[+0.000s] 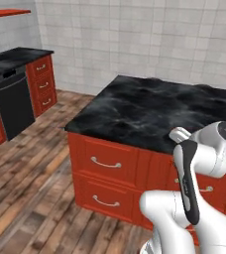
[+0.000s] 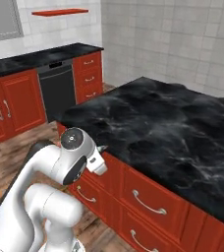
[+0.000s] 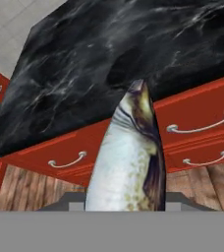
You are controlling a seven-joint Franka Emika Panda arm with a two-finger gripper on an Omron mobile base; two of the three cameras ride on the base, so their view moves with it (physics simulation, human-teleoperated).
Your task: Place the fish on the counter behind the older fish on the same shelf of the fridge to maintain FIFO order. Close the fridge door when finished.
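In the hand view we see the fish (image 3: 131, 157) big and close, rising from the bottom edge between where the fingertips would sit, head end pointing up toward the counter (image 3: 109, 59). Its body reads pale with a dark back and mottled brown spots. The fish hides the fingertips, so it looks held, but we cannot tell for sure how the claw stands. The fish hangs in front of the counter edge, over the red drawers (image 3: 197, 133) and their silver handles (image 3: 65, 161); wood floor (image 3: 30, 189) sits below.

From the left base view we see the white arm (image 1: 204, 163) folded low at the lower right, in front of the island's black marble counter (image 1: 154, 106), with red drawers (image 1: 110, 163) under it. A dark dishwasher (image 1: 13, 104) sits in the far cabinet run at left.

From the right base view we see the arm (image 2: 70, 162) at lower left, wrist beside the counter corner (image 2: 148, 123). A red wall shelf (image 2: 60, 12) hangs on the tiled wall (image 2: 182, 39).
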